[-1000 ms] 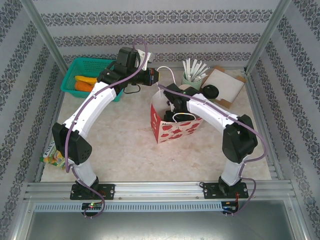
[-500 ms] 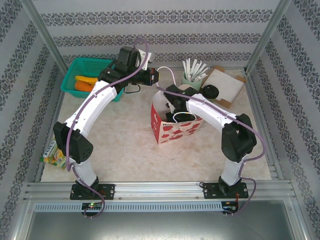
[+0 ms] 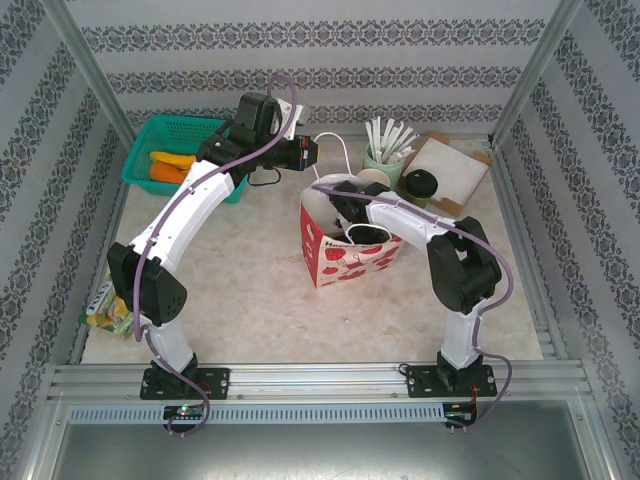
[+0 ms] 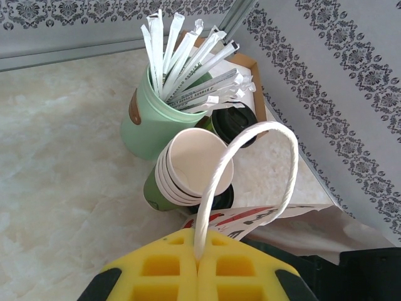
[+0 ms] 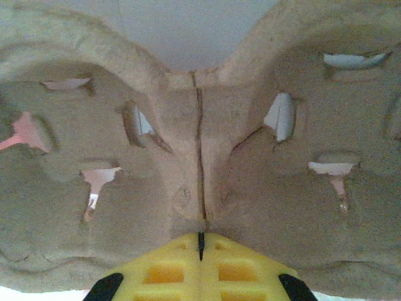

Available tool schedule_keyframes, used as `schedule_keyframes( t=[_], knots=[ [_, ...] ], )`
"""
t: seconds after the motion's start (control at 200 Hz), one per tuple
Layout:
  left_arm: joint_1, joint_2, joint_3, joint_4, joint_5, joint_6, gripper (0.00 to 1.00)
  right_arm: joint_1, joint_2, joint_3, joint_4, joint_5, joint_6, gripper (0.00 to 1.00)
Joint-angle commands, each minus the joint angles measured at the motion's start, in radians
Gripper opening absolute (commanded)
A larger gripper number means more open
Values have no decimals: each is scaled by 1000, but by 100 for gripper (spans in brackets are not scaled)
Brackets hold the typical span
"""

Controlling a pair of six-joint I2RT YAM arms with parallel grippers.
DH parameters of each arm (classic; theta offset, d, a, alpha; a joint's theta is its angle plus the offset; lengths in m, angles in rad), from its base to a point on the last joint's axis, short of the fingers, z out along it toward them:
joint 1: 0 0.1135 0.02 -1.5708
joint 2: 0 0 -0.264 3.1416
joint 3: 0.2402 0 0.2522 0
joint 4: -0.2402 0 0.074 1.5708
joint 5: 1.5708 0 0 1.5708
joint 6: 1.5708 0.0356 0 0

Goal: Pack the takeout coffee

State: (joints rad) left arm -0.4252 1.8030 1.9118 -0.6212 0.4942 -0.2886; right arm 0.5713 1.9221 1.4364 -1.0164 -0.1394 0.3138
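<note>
The takeout coffee (image 3: pixel 420 183), a dark green cup with a black lid (image 4: pixel 237 122), stands on the table behind and to the right of the paper bag (image 3: pixel 350 255). The bag is white with red fruit prints. My left gripper (image 3: pixel 312 150) (image 4: pixel 199 252) is shut on the bag's white rope handle (image 4: pixel 250 135) and holds it up. My right gripper (image 3: pixel 345 222) (image 5: pixel 200 241) is down inside the bag. Its yellow jaws are shut, tips against the middle ridge of a brown pulp cup carrier (image 5: pixel 200 157), and nothing shows between the pads.
A stack of cream cups (image 3: pixel 373 178) (image 4: pixel 194 166) and a pale green holder of white sticks (image 3: pixel 385 148) (image 4: pixel 147 122) stand by the coffee. A cardboard box (image 3: pixel 452 170) sits at the back right, a green basket (image 3: pixel 170 150) at the back left, and a snack packet (image 3: pixel 105 312) at the left edge.
My right arm has swung its elbow left and its jaws have shut inside the bag. The cream cups and the coffee lid now show past its forearm. The left arm holds still.
</note>
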Motion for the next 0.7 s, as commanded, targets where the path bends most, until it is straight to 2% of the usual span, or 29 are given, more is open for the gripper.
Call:
schedule_keyframes(
  t=[0.0,0.24,0.575,0.694],
  knots=[
    [9,14,30,-17,26,22,0,-5,47,-32,22,17,-14,2],
    [8,11,30,-17,27,29,0,-7,60,-60,37,28,-24,9],
    [9,11,27,-21,38,40,0,-6,-71,61,-40,9,-32,32],
    [8,10,22,-20,46,57,0,-6,-119,94,-73,-45,-17,38]
  ],
)
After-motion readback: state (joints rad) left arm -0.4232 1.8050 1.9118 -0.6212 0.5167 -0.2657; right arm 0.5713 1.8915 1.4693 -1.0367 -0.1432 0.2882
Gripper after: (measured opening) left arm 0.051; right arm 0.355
